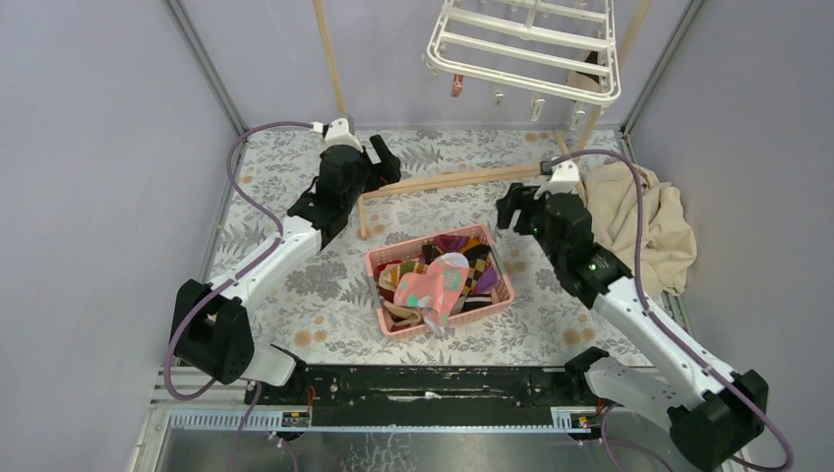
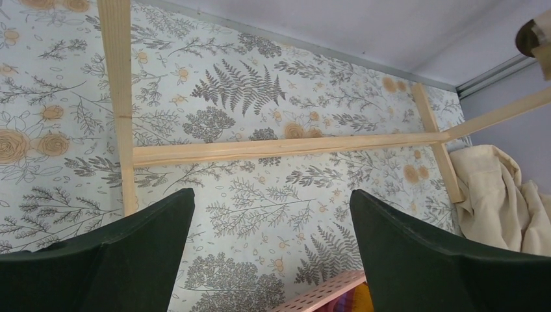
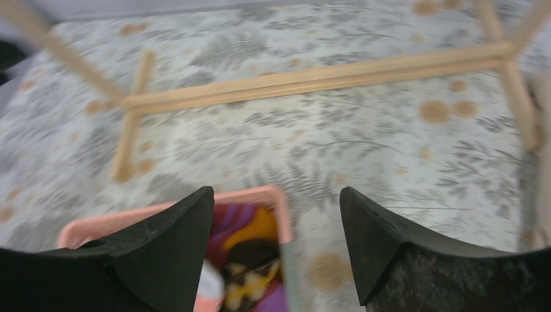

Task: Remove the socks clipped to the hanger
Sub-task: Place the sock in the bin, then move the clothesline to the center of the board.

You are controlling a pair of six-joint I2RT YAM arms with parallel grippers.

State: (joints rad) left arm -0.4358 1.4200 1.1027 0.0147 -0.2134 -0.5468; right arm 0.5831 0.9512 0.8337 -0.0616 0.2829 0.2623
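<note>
Top external | socks [image 1: 440, 280] heaped in basket [image 1: 482, 306]: pink topmost, argyle, purple | hanger [image 1: 526, 44] white, beyond basket | left gripper [image 2: 273, 221], right gripper [image 3: 276, 221]: jaws apart, empty

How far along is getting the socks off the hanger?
Done: socks lie piled in the pink basket, and the hanger looks nearly bare. In hand: nothing; both arms' jaws are open. The small reddish piece dangling under its rim is a clip.
</note>
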